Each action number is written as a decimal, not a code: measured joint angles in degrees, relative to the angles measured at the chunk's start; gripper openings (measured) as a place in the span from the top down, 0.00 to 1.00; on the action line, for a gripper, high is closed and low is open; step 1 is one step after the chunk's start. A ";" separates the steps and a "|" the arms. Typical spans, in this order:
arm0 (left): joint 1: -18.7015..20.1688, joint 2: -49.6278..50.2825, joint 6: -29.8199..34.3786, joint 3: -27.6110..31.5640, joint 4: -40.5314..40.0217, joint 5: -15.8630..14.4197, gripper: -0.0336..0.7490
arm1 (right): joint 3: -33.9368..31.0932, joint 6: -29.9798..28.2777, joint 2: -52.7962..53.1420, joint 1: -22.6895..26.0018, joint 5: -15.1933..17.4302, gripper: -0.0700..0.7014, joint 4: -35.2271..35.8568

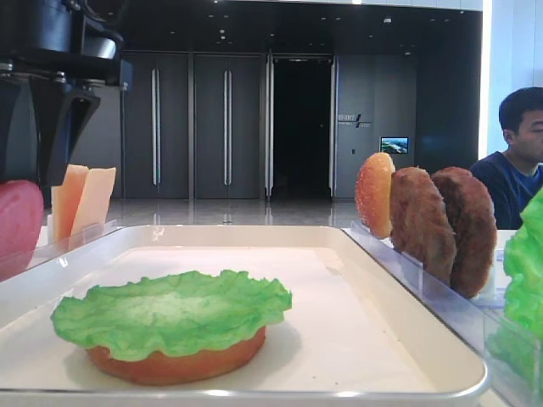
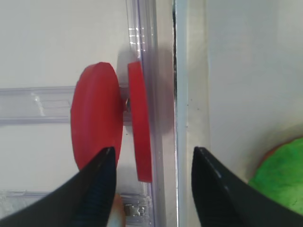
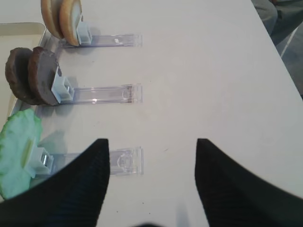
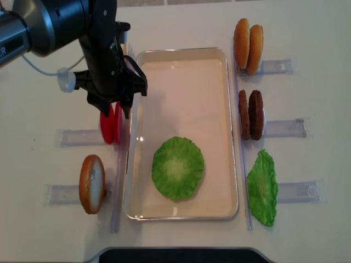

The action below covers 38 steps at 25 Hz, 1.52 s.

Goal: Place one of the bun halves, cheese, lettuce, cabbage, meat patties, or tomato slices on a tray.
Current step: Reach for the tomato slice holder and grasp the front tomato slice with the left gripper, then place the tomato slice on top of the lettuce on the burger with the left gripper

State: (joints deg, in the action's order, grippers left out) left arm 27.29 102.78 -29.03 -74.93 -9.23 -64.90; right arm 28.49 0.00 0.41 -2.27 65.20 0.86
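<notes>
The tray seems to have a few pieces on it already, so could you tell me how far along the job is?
Done: a bun half lies on the tray with lettuce on top. In hand: the left end effector hangs open over the two tomato slices, gripping nothing. Left: picking one and placing it; the meat patties remain racked.

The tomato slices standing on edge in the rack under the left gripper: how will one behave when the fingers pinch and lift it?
The tomato slices look like smooth, rigid plastic discs, so one probably stays stiff but may slip between the fingers. Standing on edge in the clear rack, the neighbouring slice could tip if nudged. Being round, a dropped slice might roll.
</notes>
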 joint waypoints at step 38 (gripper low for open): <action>0.00 3.84 3.05 -0.06 -4.76 -3.31 0.88 | 0.00 0.00 0.00 0.00 0.00 0.37 0.00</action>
State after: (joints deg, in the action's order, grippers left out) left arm 27.29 106.62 -25.98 -74.99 -13.99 -68.21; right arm 28.49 0.00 0.41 -2.27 65.20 0.86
